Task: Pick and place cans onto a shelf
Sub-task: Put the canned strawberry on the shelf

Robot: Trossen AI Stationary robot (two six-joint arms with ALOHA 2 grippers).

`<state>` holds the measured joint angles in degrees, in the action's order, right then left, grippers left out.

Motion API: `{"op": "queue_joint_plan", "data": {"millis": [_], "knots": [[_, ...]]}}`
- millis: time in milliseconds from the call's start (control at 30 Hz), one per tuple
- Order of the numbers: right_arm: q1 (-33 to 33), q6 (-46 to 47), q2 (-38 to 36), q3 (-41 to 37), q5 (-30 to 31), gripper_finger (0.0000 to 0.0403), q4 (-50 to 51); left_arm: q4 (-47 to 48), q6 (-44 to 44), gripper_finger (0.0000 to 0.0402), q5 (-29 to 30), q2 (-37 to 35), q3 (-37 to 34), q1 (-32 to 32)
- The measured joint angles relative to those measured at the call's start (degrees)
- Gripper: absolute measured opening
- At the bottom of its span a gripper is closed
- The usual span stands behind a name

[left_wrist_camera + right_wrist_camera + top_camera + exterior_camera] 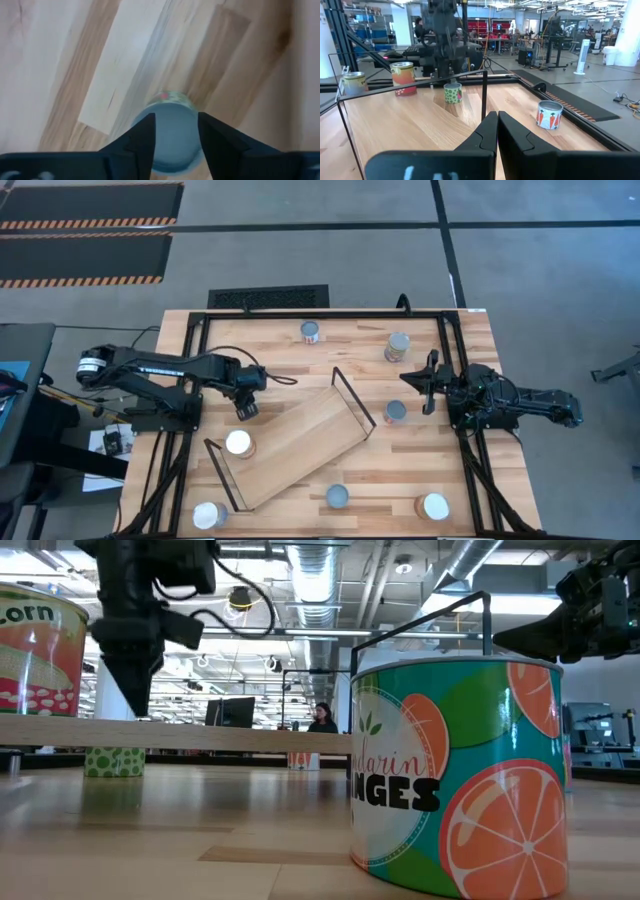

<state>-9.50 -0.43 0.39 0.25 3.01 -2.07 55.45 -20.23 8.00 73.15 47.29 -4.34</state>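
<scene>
My left gripper (pixel 245 408) is open and points down over a green dotted can (pixel 452 93) with a blue-grey top (pixel 175 135). The can stands by the far long edge of the light-wood shelf (pixel 300 435). The fingertips are above the can's top and clear of it, as the low view shows (pixel 135 705). A white-topped can (pixel 238 443) stands on the shelf's left end. My right gripper (pixel 430 385) is shut and empty at the table's right, as its wrist view shows (pixel 497 130).
Loose cans stand on the table at the far edge (pixel 310 332), far right (pixel 397 346), right of the shelf (pixel 395 412), and along the near edge (pixel 338 497), (pixel 435 506), (pixel 210 515). Black wire frames (pixel 355 402) rise at the shelf's ends. A mandarin can (pixel 460 770) fills the low view.
</scene>
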Motion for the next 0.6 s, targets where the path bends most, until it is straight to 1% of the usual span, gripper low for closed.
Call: {"op": "queue_joint_plan", "data": {"millis": [200, 300, 367, 600], "knots": [[0.0, 0.0, 0.0, 0.0, 0.0, 0.0037, 0.0, -2.8, 1.0, 0.0147, 0.2, 4.3, 0.1, 0.0], [0.0, 0.0, 0.0, 0.0, 0.0, 0.0037, 0.0, -2.2, 1.3, 0.0140, 0.3, 5.9, 0.0, -0.3], [0.0, 0.0, 0.0, 0.0, 0.0, 0.0037, 0.0, -1.9, 1.2, 0.0127, 0.3, 6.7, -0.1, -0.6], [0.0, 0.0, 0.0, 0.0, 0.0, 0.0037, 0.0, -1.8, 2.5, 0.0061, 0.5, 8.5, 0.0, -0.6]]}}
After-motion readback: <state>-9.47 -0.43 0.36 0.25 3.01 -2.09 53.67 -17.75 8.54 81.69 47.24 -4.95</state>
